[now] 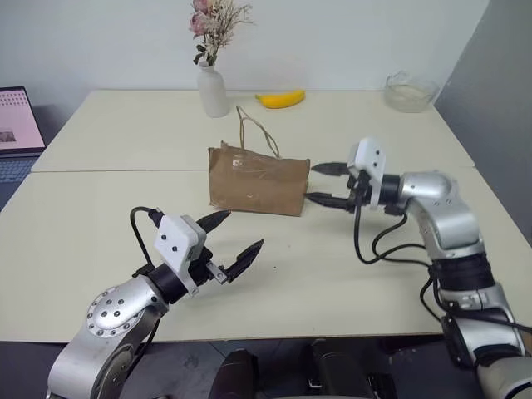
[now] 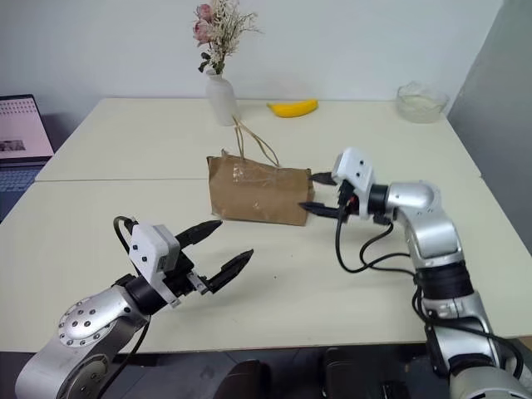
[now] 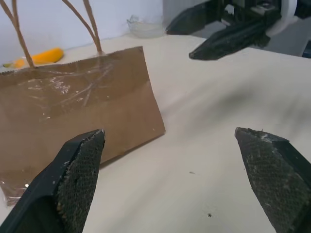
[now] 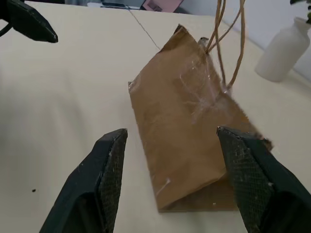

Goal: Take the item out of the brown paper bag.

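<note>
Kraft paper, thin and crumpled, makes the small brown paper bag [image 1: 258, 179] light, soft and easily crushed; it stands near the middle of the cream tabletop [image 1: 100, 216], just short of the seam between its two halves. Its tan looped cord handles [image 1: 256, 133] or upper rim look like the safest places to grip. The item inside cannot be seen. The right gripper [image 1: 327, 184] sits at the bag's right end, fingers apart and empty. The left gripper [image 1: 234, 239] hangs wide apart, nearer the front edge, holding nothing.

Brown paper bag [image 1: 258, 179] (tan cord handles), yellow banana [image 1: 281, 99], white vase [image 1: 214, 91], cream counter [image 1: 100, 216], black-fingered grippers.
</note>
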Available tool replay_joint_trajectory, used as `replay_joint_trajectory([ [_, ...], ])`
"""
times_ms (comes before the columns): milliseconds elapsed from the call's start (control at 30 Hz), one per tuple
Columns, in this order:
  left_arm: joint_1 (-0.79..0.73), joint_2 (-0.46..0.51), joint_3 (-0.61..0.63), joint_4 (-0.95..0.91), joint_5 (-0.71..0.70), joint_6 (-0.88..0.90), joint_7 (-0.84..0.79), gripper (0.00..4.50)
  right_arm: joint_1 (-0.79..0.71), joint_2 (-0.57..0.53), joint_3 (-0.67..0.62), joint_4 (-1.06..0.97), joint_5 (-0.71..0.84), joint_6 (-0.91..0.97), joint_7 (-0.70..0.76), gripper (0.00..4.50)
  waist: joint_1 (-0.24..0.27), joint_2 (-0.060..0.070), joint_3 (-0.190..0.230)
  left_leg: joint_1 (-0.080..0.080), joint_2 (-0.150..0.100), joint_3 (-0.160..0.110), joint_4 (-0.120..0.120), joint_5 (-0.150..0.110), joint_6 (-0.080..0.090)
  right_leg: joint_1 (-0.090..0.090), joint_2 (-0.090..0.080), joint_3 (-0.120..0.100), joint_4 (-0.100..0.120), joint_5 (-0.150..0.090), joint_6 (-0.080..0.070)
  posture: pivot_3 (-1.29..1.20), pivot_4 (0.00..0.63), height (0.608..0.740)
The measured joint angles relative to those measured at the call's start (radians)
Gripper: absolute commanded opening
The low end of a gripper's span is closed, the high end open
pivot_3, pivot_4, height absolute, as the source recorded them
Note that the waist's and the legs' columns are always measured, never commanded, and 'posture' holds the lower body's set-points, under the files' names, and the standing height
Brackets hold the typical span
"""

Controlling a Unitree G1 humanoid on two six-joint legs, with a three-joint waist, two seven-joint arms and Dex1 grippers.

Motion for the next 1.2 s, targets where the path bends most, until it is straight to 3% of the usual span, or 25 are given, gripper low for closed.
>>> replay_joint_trajectory([
  [267,0.024,0.004,0.041,0.001,0.002,-0.003,0.002,4.50,0.086,0.058,0.159,-0.009,-0.034,0.088,-0.095,3.06,0.003,0.000,0.000,-0.002,-0.002,0.000,0.000,0.000,0.000,0.000,-0.001,0.000,-0.003,0.000,0.001,0.00,0.150,0.740],
  [600,0.098,0.013,0.075,-0.013,-0.004,-0.004,-0.025,4.50,0.004,0.157,0.195,0.252,-0.118,0.033,-0.242,3.06,0.003,0.000,0.000,-0.002,-0.001,0.000,0.000,0.000,0.000,0.000,0.000,0.000,-0.003,0.000,0.000,0.00,0.150,0.740],
  [900,0.114,0.012,0.077,-0.019,-0.004,-0.007,-0.038,4.50,-0.052,0.195,0.193,0.378,-0.147,-0.052,-0.283,3.06,0.002,0.000,0.000,-0.002,-0.001,0.000,0.000,0.000,0.000,0.000,0.000,0.000,-0.003,0.000,0.000,0.00,0.150,0.740],
  [1033,0.113,0.012,0.077,-0.019,-0.003,-0.018,-0.040,4.50,-0.046,0.186,0.191,0.349,-0.131,-0.044,-0.265,3.06,0.003,0.000,0.000,-0.002,-0.001,0.000,0.000,0.000,0.000,0.000,0.000,-0.001,-0.003,0.000,0.000,0.00,0.150,0.740],
  [1200,0.029,0.013,0.092,0.005,-0.005,-0.017,-0.026,4.50,0.033,0.113,0.156,0.112,-0.052,0.028,-0.195,3.06,0.009,0.000,0.000,-0.002,-0.002,-0.002,0.000,0.000,0.000,0.000,0.000,-0.002,-0.003,0.000,0.001,0.00,0.150,0.740],
])
